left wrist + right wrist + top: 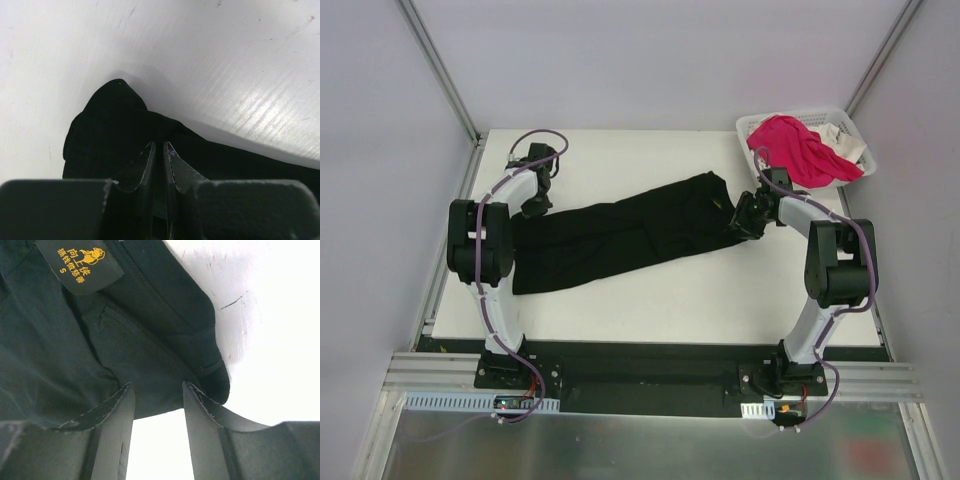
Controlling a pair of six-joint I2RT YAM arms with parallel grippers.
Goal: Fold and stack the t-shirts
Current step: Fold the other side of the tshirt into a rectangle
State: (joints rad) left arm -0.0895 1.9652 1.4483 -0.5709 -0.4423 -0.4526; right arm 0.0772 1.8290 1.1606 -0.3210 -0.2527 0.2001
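Note:
The black t-shirt (620, 235) lies stretched in a long band across the white table (720, 300), with no print showing. My left gripper (535, 207) is at its left end. In the left wrist view its jaws (160, 145) stand almost together, only a thin slit between them, and a ridge of black cloth (100, 130) runs up to the tips. My right gripper (745, 222) is at the shirt's right end by the collar. It is open (157, 387), bare table shows between its fingers, and the cloth (60, 355) lies at the tips.
A white lattice basket (800, 113) stands at the back right corner, holding the bright pink t-shirt (800, 150) and the white one (850, 148). A black neck label with yellow print (80, 265) shows inside the collar. Metal frame posts flank the table.

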